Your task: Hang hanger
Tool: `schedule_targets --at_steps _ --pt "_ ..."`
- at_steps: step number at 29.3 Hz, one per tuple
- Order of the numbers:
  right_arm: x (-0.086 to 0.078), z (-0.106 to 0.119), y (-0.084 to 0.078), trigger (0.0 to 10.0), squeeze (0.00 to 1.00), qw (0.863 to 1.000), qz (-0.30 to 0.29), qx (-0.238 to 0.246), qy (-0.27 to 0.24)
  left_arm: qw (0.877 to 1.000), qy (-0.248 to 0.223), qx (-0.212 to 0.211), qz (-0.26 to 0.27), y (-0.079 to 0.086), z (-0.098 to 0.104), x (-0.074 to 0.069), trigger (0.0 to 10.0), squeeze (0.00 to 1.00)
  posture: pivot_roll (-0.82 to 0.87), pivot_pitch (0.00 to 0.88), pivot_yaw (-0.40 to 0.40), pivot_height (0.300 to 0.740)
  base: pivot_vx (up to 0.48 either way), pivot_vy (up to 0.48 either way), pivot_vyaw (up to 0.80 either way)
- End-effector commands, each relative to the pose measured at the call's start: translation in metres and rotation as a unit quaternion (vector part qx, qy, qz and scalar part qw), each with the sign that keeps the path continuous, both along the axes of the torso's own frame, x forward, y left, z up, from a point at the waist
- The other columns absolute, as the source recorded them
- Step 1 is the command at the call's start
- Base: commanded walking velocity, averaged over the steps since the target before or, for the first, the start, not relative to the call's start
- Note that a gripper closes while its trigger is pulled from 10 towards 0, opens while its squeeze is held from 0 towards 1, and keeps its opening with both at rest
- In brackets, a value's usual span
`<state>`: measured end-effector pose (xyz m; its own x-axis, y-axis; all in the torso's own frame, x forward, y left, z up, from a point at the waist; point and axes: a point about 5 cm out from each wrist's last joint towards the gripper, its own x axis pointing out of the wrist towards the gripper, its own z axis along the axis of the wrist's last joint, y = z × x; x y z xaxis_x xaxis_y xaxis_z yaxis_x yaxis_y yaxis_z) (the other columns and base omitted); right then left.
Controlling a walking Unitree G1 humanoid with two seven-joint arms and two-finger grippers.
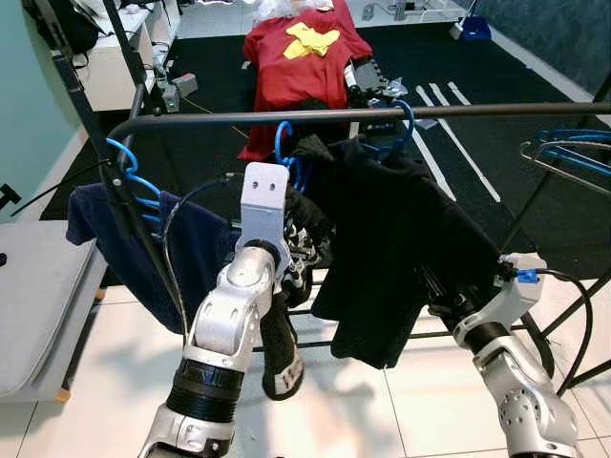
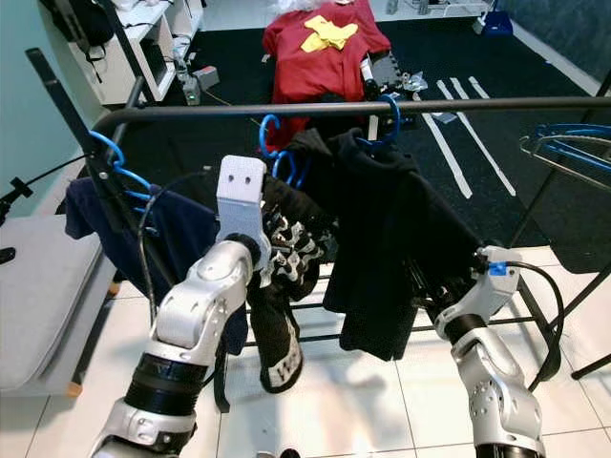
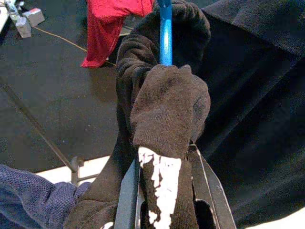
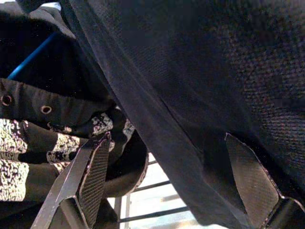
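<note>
A black rail [image 1: 315, 115] of the drying rack spans the scene and carries blue hangers. One blue hanger [image 1: 284, 153] is held just below the rail near its middle with a dark brown garment [image 3: 167, 109] bearing white print. Another hanger [image 1: 405, 129], at 3 o'clock from it, holds a black garment [image 1: 401, 248], and a third [image 1: 129, 176], at 9 o'clock, holds a navy one [image 1: 191, 248]. The left gripper [image 3: 164, 191] is raised just beneath the middle hanger, its fingers [image 3: 126, 200] closed around the bunched brown fabric. The right gripper [image 4: 167, 167] reaches up from 5 o'clock, fingers [image 4: 93, 174] spread wide, with the black garment's hem draped between them. A red shirt [image 1: 301, 57] lies beyond.
</note>
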<state>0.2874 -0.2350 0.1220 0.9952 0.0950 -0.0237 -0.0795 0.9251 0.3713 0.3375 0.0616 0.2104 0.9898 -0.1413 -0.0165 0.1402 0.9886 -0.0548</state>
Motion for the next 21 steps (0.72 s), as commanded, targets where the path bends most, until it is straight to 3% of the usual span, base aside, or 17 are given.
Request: schedule_targets --at_steps 1,8,11,21 --pt "-0.003 -0.004 -0.001 10.0 0.00 1.000 -0.006 0.003 0.005 0.997 -0.069 -0.046 -0.006 -0.013 0.036 -0.001 10.0 0.00 -0.11 0.155 0.052 0.740 0.000 0.000 0.00" --pt "-0.004 -0.004 0.001 10.0 0.00 1.000 -0.006 0.006 0.005 0.982 -0.156 -0.089 -0.064 -0.026 0.065 -0.015 10.0 0.00 -0.11 0.160 0.053 0.740 0.000 0.000 0.00" --pt "-0.004 -0.004 0.001 10.0 0.00 1.000 -0.006 0.008 0.005 0.978 -0.177 -0.084 -0.070 -0.027 0.069 -0.018 10.0 0.00 -0.11 0.162 0.054 0.740 0.000 0.000 0.00" --pt "-0.005 -0.004 0.002 10.0 0.00 1.000 -0.006 0.010 0.004 0.977 -0.185 -0.077 -0.076 -0.029 0.070 -0.018 10.0 0.00 -0.11 0.164 0.058 0.740 0.000 0.000 0.00"
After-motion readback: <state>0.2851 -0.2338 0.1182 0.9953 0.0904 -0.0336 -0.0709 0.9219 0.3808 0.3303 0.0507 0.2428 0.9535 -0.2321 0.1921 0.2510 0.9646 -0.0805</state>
